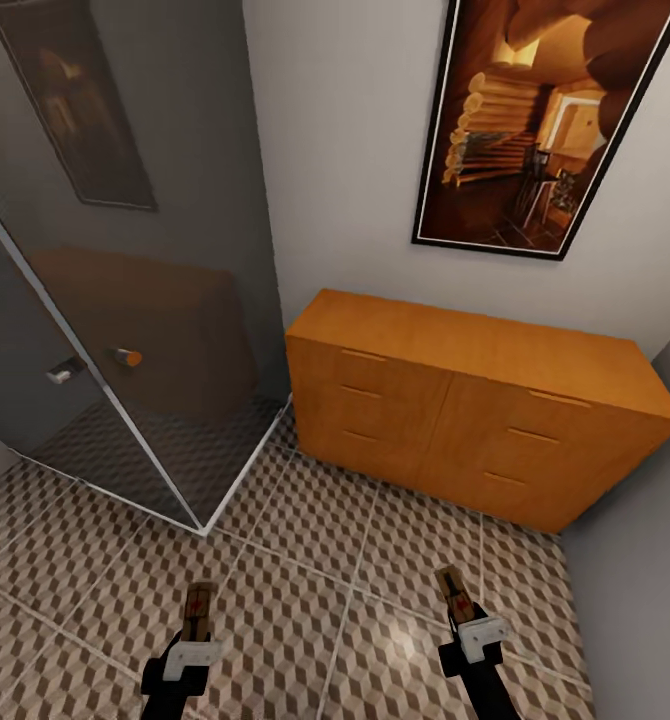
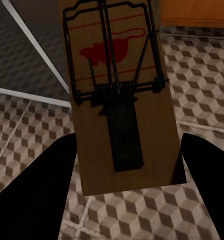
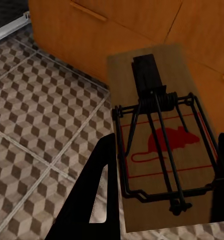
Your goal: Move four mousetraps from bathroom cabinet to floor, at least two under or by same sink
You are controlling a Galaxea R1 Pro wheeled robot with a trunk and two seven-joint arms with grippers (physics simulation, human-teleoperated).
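Head view first: the orange-brown cabinet [image 1: 475, 400] sits against the white wall, drawers all shut, with a framed picture [image 1: 540, 120] hanging above it. To the cabinet's left there's a glass shower screen [image 1: 145, 330] with a dark shower floor behind it. In front of the cabinet is the cube-pattern bathroom floor [image 1: 335, 560]. Both arms are low, well in front of the cabinet, over the tiles. The left gripper [image 1: 197, 632] has a mousetrap [image 1: 199, 608] sticking out toward the shower corner, and the right gripper [image 1: 463, 612] has another mousetrap [image 1: 451, 590] pointing toward the cabinet.

Left wrist view: the trap [image 2: 119, 95] is clamped between the two dark fingers [image 2: 41, 190], one on each long edge of the board. Red mouse print and wire spring face up. Tiles below, the cabinet's bottom edge [image 2: 197, 12] just past the trap's far end, and the shower screen's frame [image 2: 31, 45] off to one side.

Right wrist view: same deal, the fingers [image 3: 99, 185] are pinched on the sides of the other trap [image 3: 162, 140], held up off the tiles, with the cabinet's drawer fronts [image 3: 117, 30] near, right behind it.
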